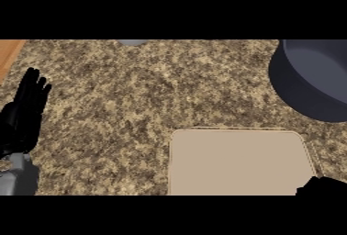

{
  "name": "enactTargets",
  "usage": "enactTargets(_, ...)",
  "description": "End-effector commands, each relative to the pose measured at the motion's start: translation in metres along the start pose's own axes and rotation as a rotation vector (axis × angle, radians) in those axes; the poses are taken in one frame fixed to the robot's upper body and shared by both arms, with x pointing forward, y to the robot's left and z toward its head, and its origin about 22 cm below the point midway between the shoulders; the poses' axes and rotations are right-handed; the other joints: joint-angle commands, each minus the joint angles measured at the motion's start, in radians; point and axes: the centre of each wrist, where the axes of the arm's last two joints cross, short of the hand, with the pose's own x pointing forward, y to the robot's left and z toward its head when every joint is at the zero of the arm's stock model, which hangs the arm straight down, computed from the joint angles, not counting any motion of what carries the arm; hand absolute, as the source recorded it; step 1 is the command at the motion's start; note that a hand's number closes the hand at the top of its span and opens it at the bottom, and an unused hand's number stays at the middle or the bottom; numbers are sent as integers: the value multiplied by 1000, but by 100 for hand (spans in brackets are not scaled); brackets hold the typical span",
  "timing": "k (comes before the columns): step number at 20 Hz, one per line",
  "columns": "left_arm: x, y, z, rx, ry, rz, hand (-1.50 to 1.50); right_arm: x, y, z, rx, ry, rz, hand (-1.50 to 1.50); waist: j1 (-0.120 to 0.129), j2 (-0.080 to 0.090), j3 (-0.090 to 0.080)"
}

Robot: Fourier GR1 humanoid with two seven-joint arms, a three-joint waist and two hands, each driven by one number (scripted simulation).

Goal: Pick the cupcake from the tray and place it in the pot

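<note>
Evidently, no cupcake seen on flat beige rounded-square tray [237, 160]. Dark grey round pot [315, 78] close by. Left hand [25, 114] rested open, holding nothing; right hand [324, 186] barely shown, grasp unreadable. Transfer to pot judged next.

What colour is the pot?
Dark blue-grey, seen in the head view: the pot.

beige tray [237, 160], dark grey pot [315, 82]

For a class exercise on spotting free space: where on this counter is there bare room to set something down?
The granite counter lies bare between the resting left hand and the dark pot, above the tray. The tray's surface also shows bare. It is crowded at the tray's lower right corner, where the right hand sits.
</note>
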Motion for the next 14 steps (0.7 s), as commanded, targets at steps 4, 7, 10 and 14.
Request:
enactTargets(4,-1,7,-6,5,-7,-10,0,-10,-37,79,-437,-13,-73,150,-3,10,-1)
enactTargets(7,2,-11,7,-16,-7,12,0,-7,-47,104,-621,-2,-126,150,13,5,0)
enactTargets(10,-10,-4,4,-24,-1,-2,0,-7,-57,141,-772,37,-142,150,20,9,-1)
enactTargets(14,12,-26,-3,-42,-19,4,0,-1,-107,174,-874,84,-146,150,48,13,-1)
